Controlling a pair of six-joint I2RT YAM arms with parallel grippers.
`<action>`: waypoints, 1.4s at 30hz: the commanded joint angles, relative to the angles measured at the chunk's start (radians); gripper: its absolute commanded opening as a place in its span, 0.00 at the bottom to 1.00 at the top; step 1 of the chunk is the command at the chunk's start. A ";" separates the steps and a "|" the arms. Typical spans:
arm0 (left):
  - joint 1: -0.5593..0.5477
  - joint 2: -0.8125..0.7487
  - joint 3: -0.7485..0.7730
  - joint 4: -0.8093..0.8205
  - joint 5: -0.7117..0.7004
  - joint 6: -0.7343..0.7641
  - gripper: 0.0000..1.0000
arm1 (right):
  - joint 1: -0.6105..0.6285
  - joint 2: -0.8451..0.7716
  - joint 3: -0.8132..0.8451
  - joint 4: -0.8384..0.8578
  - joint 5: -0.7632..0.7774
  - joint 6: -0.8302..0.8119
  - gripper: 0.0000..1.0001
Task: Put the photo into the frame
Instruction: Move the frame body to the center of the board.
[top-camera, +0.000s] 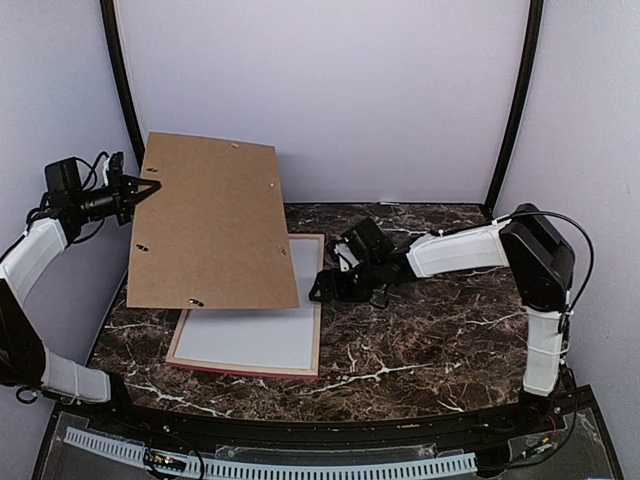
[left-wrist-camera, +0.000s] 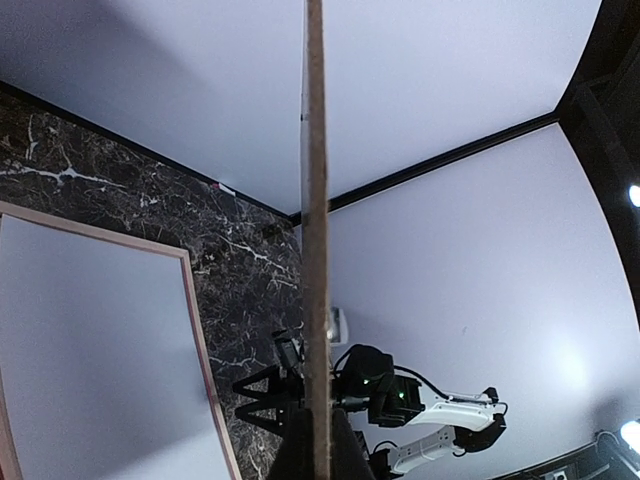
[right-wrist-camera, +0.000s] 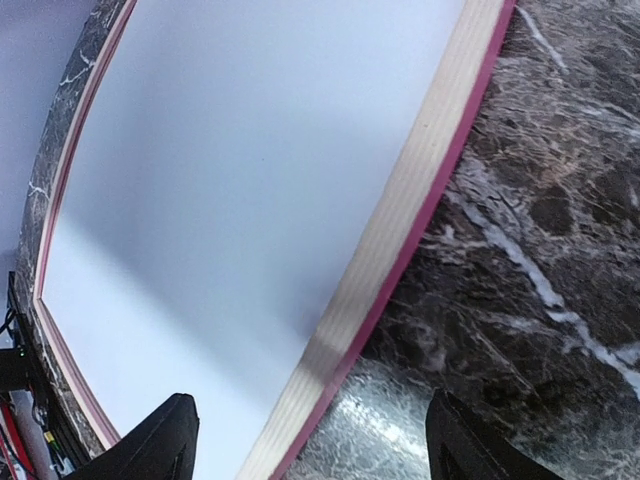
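Your left hand (top-camera: 148, 187) pinches the brown hardboard backing panel (top-camera: 215, 225), tilted above the thin pink wooden frame (top-camera: 319, 320). The photo (top-camera: 255, 335), seemingly white back up, lies inside that frame. Right hand (top-camera: 320, 288) is spread at the frame's right rail: steady it, then lower the panel squarely.

brown rectangular hardboard panel (top-camera: 213, 225): 1 | thin pink wooden rectangular frame (top-camera: 245, 368): 1 | plain white rectangular sheet (top-camera: 255, 335): 1 | dark white-veined marble worktop (top-camera: 430, 330): 1 | two-finger robot hands: 2, left hand (top-camera: 148, 186), right hand (top-camera: 319, 291)
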 joint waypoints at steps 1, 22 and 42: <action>0.022 0.010 -0.018 0.150 0.093 -0.105 0.00 | 0.036 0.061 0.083 -0.008 0.051 0.012 0.79; 0.031 0.040 -0.093 0.240 0.122 -0.106 0.00 | 0.068 0.209 0.215 -0.094 0.214 0.003 0.53; 0.023 0.036 -0.214 0.277 0.130 -0.084 0.00 | 0.004 0.039 0.003 -0.127 0.344 0.013 0.35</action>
